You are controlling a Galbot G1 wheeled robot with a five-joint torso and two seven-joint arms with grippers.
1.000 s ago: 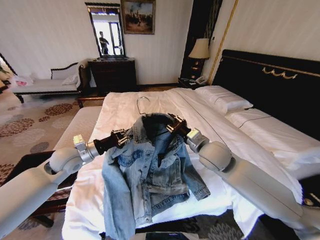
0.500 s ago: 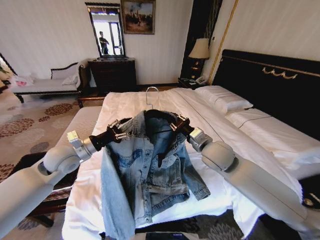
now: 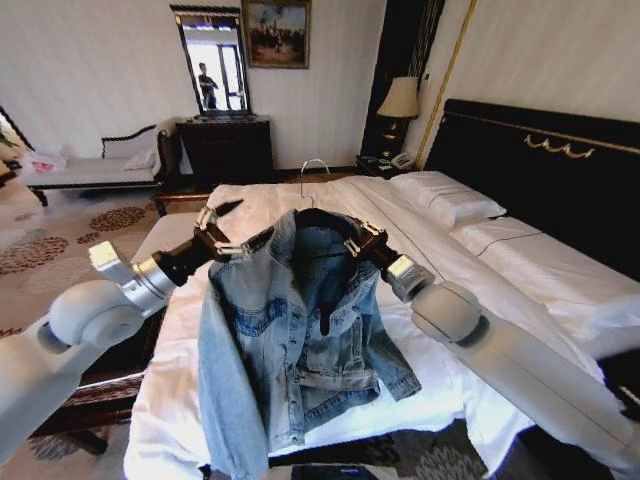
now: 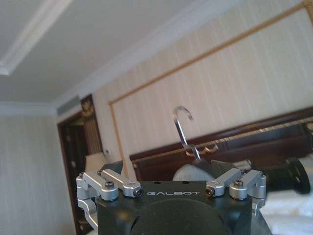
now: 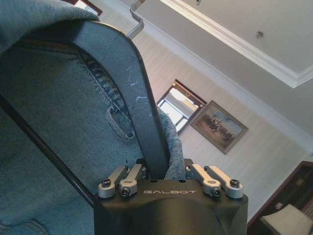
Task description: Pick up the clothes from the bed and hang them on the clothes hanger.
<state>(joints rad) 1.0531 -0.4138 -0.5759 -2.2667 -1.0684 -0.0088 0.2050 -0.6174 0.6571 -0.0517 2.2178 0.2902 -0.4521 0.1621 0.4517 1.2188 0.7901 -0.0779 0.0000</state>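
Now one light-blue denim jacket hangs on one black hanger above the white bed's near edge; right hand clamps the hanger, left hand spread apart beside its left shoulder.

A dark wooden dresser stands against the pale striped wall, a mirror above it, lamp beside
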